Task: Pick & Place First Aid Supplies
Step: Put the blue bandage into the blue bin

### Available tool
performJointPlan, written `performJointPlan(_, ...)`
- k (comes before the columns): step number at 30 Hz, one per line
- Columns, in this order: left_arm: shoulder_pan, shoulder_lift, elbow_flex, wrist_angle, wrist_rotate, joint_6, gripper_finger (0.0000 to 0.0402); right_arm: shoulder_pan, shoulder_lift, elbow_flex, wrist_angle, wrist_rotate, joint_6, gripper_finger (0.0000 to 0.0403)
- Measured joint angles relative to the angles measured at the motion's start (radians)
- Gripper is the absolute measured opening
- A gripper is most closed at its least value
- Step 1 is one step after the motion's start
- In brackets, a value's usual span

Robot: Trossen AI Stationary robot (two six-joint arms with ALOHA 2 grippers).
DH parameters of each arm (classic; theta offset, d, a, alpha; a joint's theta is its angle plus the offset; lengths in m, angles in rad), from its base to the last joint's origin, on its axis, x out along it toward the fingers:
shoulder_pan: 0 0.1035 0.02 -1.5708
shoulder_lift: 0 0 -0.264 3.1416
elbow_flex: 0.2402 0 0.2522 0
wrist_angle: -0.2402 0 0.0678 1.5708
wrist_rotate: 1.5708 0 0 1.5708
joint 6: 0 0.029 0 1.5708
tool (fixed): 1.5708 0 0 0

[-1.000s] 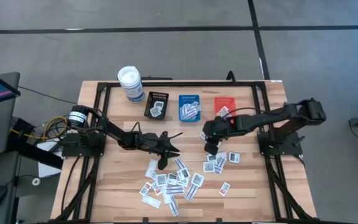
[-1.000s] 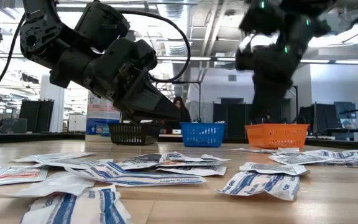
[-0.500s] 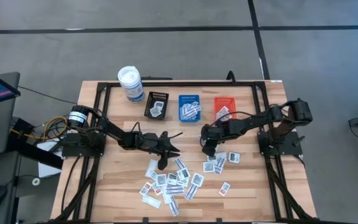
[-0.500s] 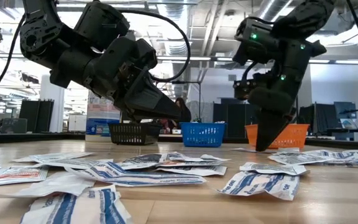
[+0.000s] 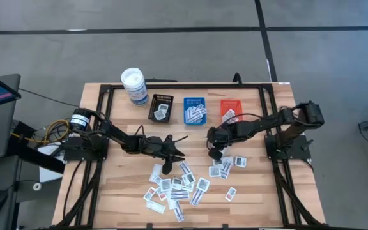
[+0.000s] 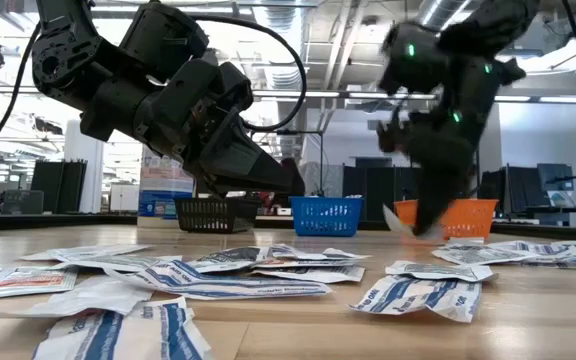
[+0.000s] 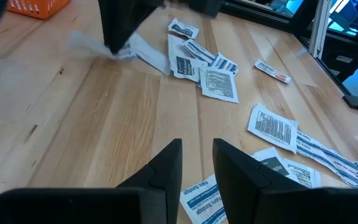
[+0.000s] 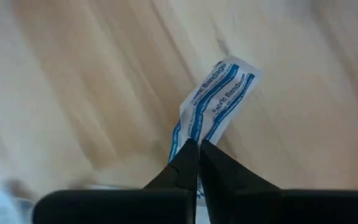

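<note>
Wooden table (image 5: pixel 120 191) strewn with packets (image 5: pixel 177 185). One blue-striped bandage packet (image 8: pixel 219 96) is pinched at its edge by the clenched right gripper (image 8: pixel 197 155), seemingly lifted right of centre; thin, limp, light. Left gripper (image 7: pixel 196 158) is parted, empty.

Overall light: bright and even, no hard shadows on the wooden table (image 5: pixel 126 191).
Light source: ceiling fixtures (image 6: pixel 318 40) glare pale behind the arms in the low view.
Backlight: the left arm (image 6: pixel 158 95) reads as a dark silhouette.
Motion blur: the right gripper (image 6: pixel 423 215) is smeared; right wrist view streaks the wood grain.
Focus: nearest packets (image 6: pixel 118 335) are soft.
Left wrist view: far corner blurred.
</note>
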Motion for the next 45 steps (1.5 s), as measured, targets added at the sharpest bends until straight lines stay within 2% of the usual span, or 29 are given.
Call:
performJointPlan(4, 0.000, 0.000, 0.000, 0.000, 0.000, 0.000, 0.0090, -0.002, -0.059, 0.047, 0.027, 0.048, -0.064, 0.0012)
performJointPlan(9, 0.000, 0.000, 0.000, 0.000, 0.000, 0.000, 0.0090, -0.052, -0.095, 0.119, 0.109, 0.268, -0.189, 0.0011)
performJointPlan(11, 0.000, 0.000, 0.000, 0.000, 0.000, 0.000, 0.0090, -0.094, -0.095, 0.143, 0.160, 0.305, -0.236, 0.0008)
performJointPlan(14, 0.000, 0.000, 0.000, 0.001, 0.000, 0.000, 0.0090, -0.165, -0.082, 0.169, 0.274, 0.284, -0.277, 0.0006)
performJointPlan(19, 0.000, 0.000, 0.000, 0.003, 0.000, 0.000, 0.0090, -0.255, -0.042, 0.169, 0.303, 0.239, -0.367, 0.0016)
performJointPlan(25, 0.003, 0.000, 0.000, 0.007, 0.000, 0.003, 0.0090, -0.306, 0.041, 0.169, 0.353, 0.170, -0.398, 0.0059)
performJointPlan(29, 0.004, 0.000, 0.000, 0.007, -0.001, 0.003, 0.0090, -0.311, 0.079, 0.171, 0.401, 0.161, -0.416, 0.0086)
performJointPlan(37, 0.004, 0.000, 0.000, 0.007, 0.000, 0.003, 0.0090, -0.311, 0.068, 0.172, 0.305, 0.161, -0.432, 0.0119)
performJointPlan(45, 0.004, 0.000, -0.001, 0.007, 0.000, 0.003, 0.0090, -0.308, 0.068, 0.172, 0.179, 0.123, -0.457, 0.0119)
